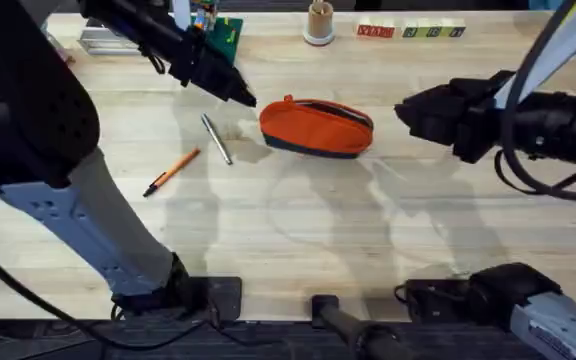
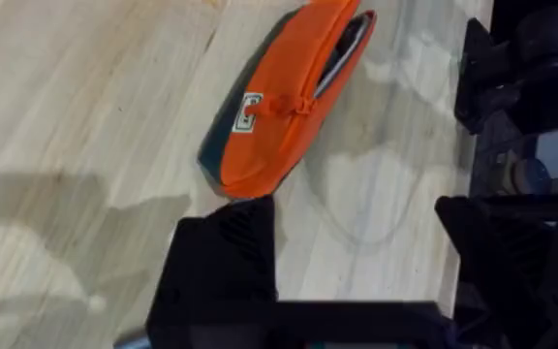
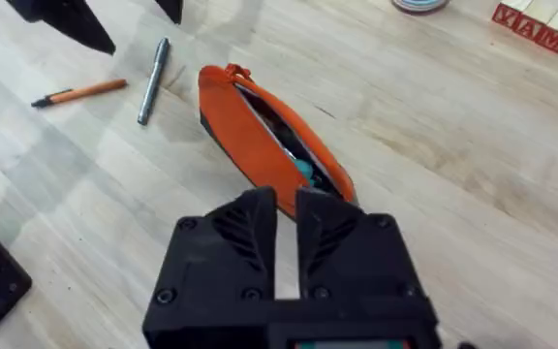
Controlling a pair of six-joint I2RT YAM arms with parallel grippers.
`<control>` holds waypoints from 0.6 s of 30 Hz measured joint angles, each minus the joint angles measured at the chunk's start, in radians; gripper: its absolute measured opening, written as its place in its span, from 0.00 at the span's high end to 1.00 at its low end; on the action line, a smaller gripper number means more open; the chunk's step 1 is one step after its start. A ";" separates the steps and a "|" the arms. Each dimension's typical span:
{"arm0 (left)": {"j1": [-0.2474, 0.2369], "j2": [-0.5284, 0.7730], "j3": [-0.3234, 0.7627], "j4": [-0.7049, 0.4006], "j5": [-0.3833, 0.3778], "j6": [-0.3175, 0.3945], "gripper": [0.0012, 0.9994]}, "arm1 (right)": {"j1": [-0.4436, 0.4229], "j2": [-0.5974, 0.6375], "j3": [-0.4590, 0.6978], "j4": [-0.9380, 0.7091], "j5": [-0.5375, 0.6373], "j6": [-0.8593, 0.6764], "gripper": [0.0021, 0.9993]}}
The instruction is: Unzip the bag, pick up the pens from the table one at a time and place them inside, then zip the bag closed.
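The left arm reaches from the tabletop's near-left corner toward the far-left area, its gripper [image 1: 240, 93] with fingers spread wide. The right arm comes in from the right edge, its gripper [image 1: 404, 108] nearly closed, holding nothing.

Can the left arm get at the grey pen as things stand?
Probably yes. The left gripper hangs beside the bag, fingers apart, with the grey pen lying bare on the table just below.

Orange bag [image 1: 315, 127] with navy base; orange pen [image 1: 172, 172], grey pen [image 1: 216, 138], pale wood-grain table [image 1: 308, 230]
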 joint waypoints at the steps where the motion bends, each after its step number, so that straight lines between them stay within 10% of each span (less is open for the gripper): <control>1: 0.000 -0.005 0.000 -0.005 -0.007 -0.002 0.00 | 0.000 0.000 0.000 0.000 0.000 -0.001 0.87; 18: 0.000 -0.225 0.003 -0.030 -0.090 -0.098 0.00 | 0.000 0.000 0.000 0.000 0.000 -0.005 0.97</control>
